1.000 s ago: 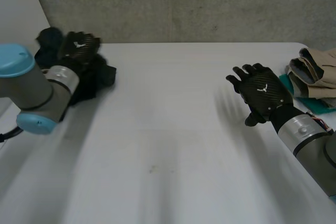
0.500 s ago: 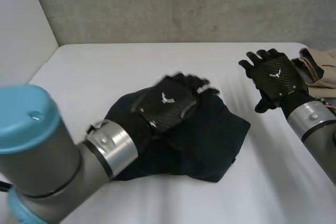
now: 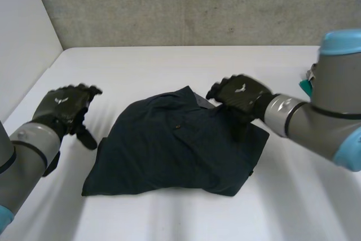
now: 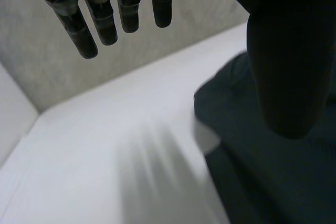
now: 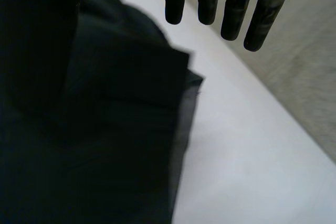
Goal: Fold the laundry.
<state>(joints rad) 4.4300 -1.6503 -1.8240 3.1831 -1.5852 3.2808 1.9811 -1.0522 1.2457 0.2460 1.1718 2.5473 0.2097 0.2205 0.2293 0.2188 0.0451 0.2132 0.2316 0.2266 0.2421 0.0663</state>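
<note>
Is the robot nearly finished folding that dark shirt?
Not nearly. Done: the dark shirt lies on the white table, loosely spread and rumpled. In hand: nothing is gripped. The right hand is open over the shirt's far edge, and the left hand is open beside it, apart from the cloth. Left: smoothing it and every fold.

Garment (image 3: 175, 145): one piece, dark navy cloth, shirt-like, with a small paler patch at its far edge. Lies spread out but rumpled on the middle of the white bench (image 3: 169, 66), roughly four-sided, with broad soft creases; near edge fairly straight
</note>
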